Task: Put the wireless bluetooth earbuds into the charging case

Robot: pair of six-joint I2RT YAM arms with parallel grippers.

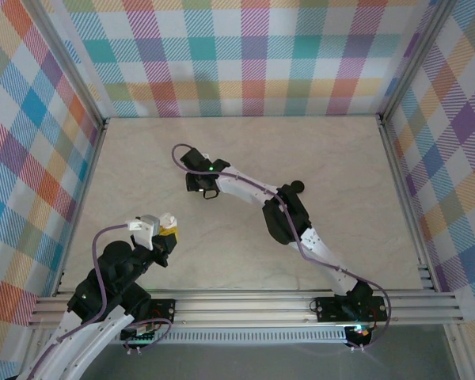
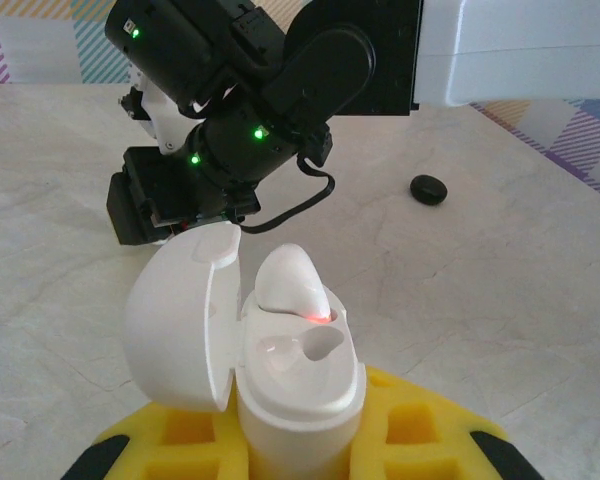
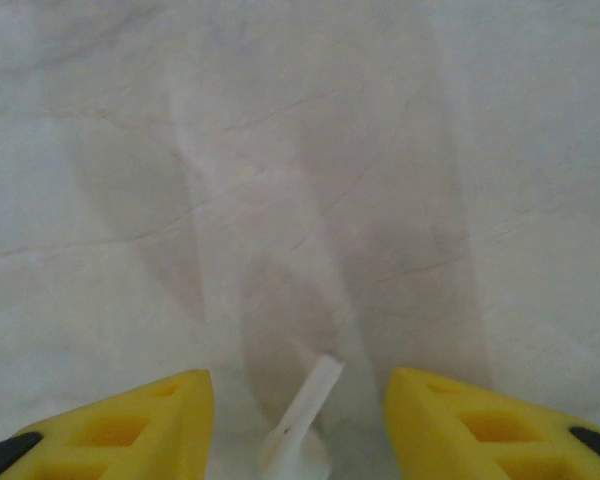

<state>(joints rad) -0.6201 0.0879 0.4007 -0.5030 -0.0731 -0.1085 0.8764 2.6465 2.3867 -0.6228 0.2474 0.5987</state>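
Observation:
My left gripper [image 2: 300,440] is shut on the white charging case [image 2: 300,385] and holds it upright with its lid [image 2: 180,310] swung open to the left. One white earbud [image 2: 288,280] sits in the far slot, with a red light glowing at its edge. The near slot [image 2: 315,345] is empty. In the top view this gripper [image 1: 160,229] is at the near left. My right gripper [image 3: 298,430] hangs open just above the table, and another white earbud [image 3: 305,415] lies between its yellow fingers [image 3: 450,420], touching neither. In the top view it [image 1: 199,186] points down at mid-table.
A small black oval object [image 2: 429,189] lies on the marble tabletop [image 1: 340,158] beside the right arm's elbow [image 1: 289,214]. The right arm's wrist [image 2: 220,150] hangs close behind the case. Plaid walls [image 1: 245,55] enclose the table on three sides.

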